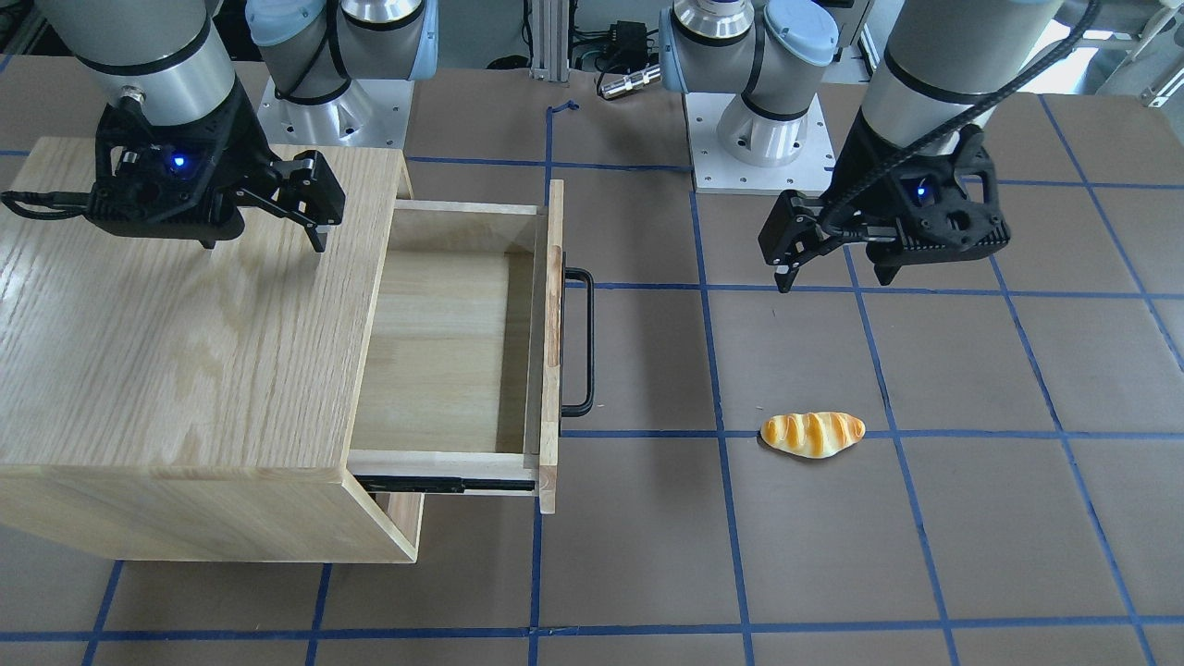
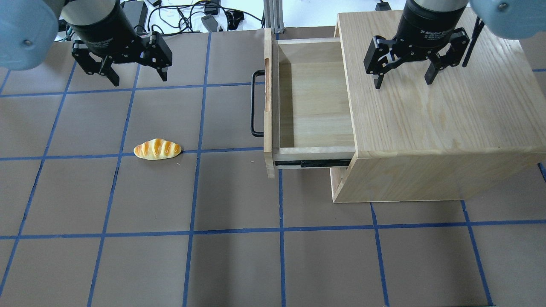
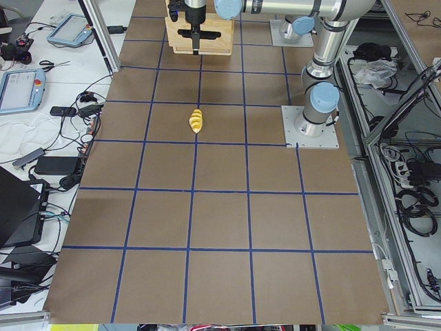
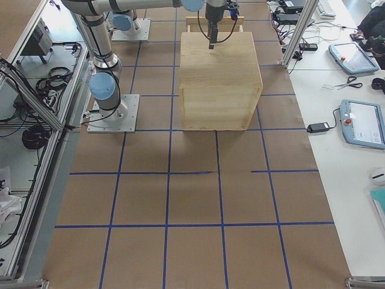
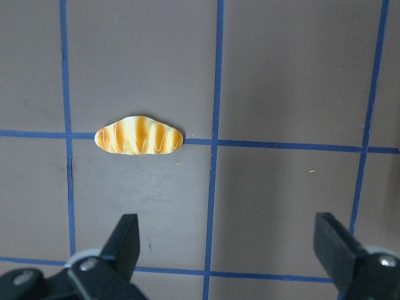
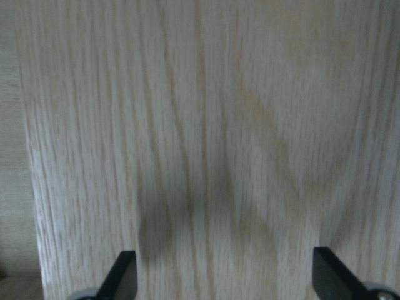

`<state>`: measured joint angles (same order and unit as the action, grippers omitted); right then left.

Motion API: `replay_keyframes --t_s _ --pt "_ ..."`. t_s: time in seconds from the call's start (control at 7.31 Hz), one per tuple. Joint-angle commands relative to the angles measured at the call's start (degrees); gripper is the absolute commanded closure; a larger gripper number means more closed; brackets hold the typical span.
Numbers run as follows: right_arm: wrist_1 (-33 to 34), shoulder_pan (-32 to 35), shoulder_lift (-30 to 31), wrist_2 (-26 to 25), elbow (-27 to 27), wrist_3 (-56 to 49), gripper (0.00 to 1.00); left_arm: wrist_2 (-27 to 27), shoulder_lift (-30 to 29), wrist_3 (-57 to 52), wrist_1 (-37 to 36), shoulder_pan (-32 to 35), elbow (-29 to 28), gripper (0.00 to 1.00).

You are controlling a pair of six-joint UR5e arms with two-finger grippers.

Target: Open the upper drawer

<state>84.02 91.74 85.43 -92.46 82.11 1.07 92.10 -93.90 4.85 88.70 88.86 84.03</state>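
The upper drawer point(image 1: 435, 351) is pulled far out of the oak cabinet point(image 1: 166, 351), and its box is empty. Its black bar handle point(image 1: 583, 342) faces the table's middle. The drawer point(image 2: 315, 111) and handle point(image 2: 254, 104) also show from overhead. My right gripper point(image 2: 403, 83) is open and empty above the cabinet top point(image 2: 439, 119), near the drawer's inner end; its wrist view point(image 6: 225, 275) shows only oak grain. My left gripper point(image 2: 140, 79) is open and empty above the table, apart from the handle. It also shows in the front-facing view point(image 1: 832, 277).
A toy bread roll point(image 2: 157, 149) lies on the brown, blue-taped table below my left gripper; it also shows in the left wrist view point(image 5: 139, 135). Cables and electronics lie past the table's far edge.
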Motion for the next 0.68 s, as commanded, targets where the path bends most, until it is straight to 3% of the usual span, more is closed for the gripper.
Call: replay_keyframes --t_s 0.0,0.55 --pt "0.0 0.0 0.0 0.0 0.0 0.0 0.00 -0.3 2.0 -0.5 1.6 -1.6 1.0 0.00" --pt "0.0 0.0 0.0 0.0 0.0 0.1 0.00 -0.2 2.3 -0.5 1.1 -1.5 3.0 0.00"
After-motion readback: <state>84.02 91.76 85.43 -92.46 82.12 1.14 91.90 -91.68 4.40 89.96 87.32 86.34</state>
